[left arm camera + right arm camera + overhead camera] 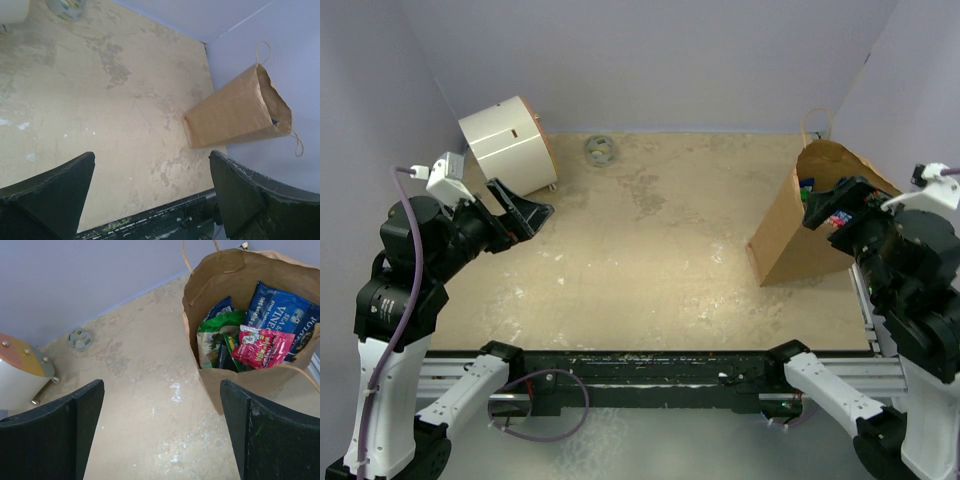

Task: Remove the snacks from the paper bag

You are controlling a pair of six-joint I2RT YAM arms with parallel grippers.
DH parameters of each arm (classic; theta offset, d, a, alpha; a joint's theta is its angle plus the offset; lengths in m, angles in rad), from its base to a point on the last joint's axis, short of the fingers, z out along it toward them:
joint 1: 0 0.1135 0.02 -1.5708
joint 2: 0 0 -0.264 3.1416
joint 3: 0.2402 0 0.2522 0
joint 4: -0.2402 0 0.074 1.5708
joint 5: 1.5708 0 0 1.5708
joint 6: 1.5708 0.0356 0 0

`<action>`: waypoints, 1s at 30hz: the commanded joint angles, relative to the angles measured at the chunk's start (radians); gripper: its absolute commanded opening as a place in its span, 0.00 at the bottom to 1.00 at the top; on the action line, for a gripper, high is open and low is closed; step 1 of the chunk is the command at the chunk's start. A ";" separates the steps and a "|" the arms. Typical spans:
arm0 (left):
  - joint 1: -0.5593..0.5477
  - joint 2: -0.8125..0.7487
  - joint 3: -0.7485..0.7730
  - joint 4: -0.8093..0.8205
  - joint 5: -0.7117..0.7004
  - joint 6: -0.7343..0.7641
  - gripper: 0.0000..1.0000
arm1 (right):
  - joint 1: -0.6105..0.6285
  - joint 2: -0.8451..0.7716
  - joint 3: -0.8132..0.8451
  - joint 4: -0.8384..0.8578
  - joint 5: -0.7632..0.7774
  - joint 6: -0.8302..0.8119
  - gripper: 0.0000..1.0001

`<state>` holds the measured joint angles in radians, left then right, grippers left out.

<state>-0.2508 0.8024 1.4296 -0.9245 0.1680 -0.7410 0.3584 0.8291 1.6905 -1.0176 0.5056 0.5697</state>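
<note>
- Since the snacks (250,335) all sit inside the paper bag (235,270) at the table's right edge, beside the wall, the move turns on the bag's mouth, which faces the right gripper (162,410).
- From that claw the packets lie ahead and to the right. A blue packet (282,315) stands tallest at the back, a red packet (262,347) leans in front of it, and a green packet (220,322) is to their left.
- The bag's long axis runs from its base, nearer the table (650,250) centre, out to the mouth by the right arm. It stands on its base.
- The right gripper is spread wide and holds nothing. It is near the mouth and much the nearer arm.
- The left gripper (520,215) is also wide apart and empty, well apart from the bag across the table, near a white cylinder (505,140).
- The right wrist view alone shows the packets clearly. The left wrist view shows mostly bare table, and the bag's side.
</note>
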 commanded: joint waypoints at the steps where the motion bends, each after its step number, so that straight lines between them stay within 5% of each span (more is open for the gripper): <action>1: -0.008 -0.025 -0.023 0.070 0.120 -0.036 0.99 | -0.008 0.144 0.061 0.066 0.025 -0.006 0.99; 10: -0.009 0.042 -0.002 0.086 0.175 -0.005 0.99 | -0.033 0.471 0.215 0.189 0.141 -0.037 0.99; 21: -0.010 0.186 0.017 0.229 0.251 -0.024 0.99 | -0.280 0.741 0.278 0.337 -0.049 0.019 0.98; 30: -0.008 0.301 0.145 0.199 0.210 0.082 0.99 | -0.385 0.841 0.249 0.486 -0.152 -0.070 0.79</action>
<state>-0.2562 1.0729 1.5005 -0.7654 0.3882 -0.7189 -0.0128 1.6505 1.9244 -0.6476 0.4026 0.5495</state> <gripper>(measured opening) 0.990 0.834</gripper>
